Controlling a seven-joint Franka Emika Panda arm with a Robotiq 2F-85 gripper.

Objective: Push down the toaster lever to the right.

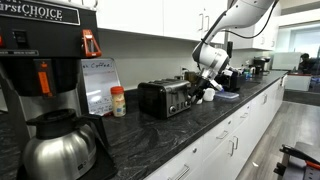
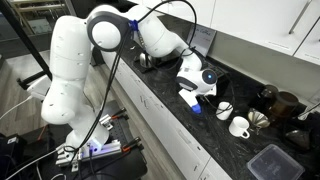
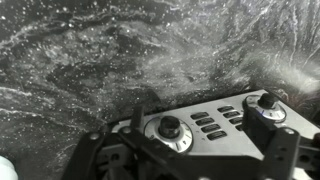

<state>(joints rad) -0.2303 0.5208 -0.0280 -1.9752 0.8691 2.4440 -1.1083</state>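
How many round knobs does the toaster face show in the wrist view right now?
2. One knob sits toward the left end of the toaster face, the other toward its right end, with small buttons between them. The lower edge is covered, so more may be hidden.

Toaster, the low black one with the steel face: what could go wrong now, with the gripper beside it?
The gripper sits by the round knobs and small buttons of the black steel-faced toaster; it may press those by mistake. Two white mugs stand near; the white arm could knock them.
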